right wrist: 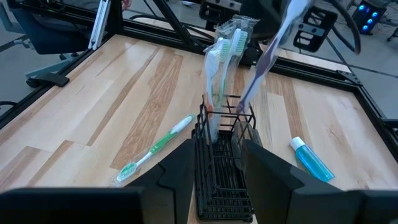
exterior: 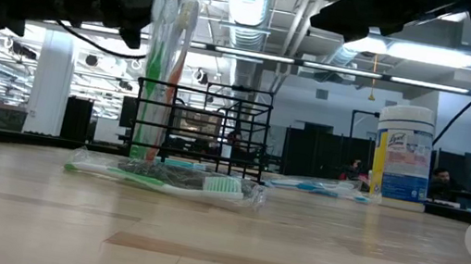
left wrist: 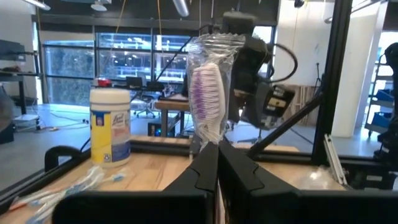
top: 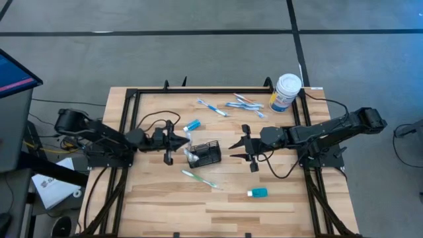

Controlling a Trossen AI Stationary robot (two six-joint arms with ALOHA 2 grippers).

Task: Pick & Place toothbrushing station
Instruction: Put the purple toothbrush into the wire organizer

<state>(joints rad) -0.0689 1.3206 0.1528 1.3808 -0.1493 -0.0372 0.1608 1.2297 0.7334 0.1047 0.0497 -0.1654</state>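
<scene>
At 9 o'clock from the table's middle in the high view, the left gripper was clamped shut on a clear-wrapped toothbrush with purple bristles. It held the brush head-up, which I judged suited dropping the handle into a compartment. Touching or just beside it at 3 o'clock stood the small black wire-mesh rectangular holder, upright near the centre of the pale wooden plank table. Two wrapped brushes, one green and one white, stood in it, and the purple brush leaned in at its top.

At 3 o'clock from the holder, the right gripper faced it with its fingers apart. The right wrist view showed them on either side of the holder's near end, probably to steady it. I could not tell whether they touched the mesh.

A loose wrapped green toothbrush lay at 6 o'clock from the holder, and a small blue tube at 5 o'clock. The white round canister with a yellow-blue label stood at 1 o'clock by the black frame rail. Bare boards lay toward the near edge, so I judged there was more room there than toward the cluttered far rail
</scene>
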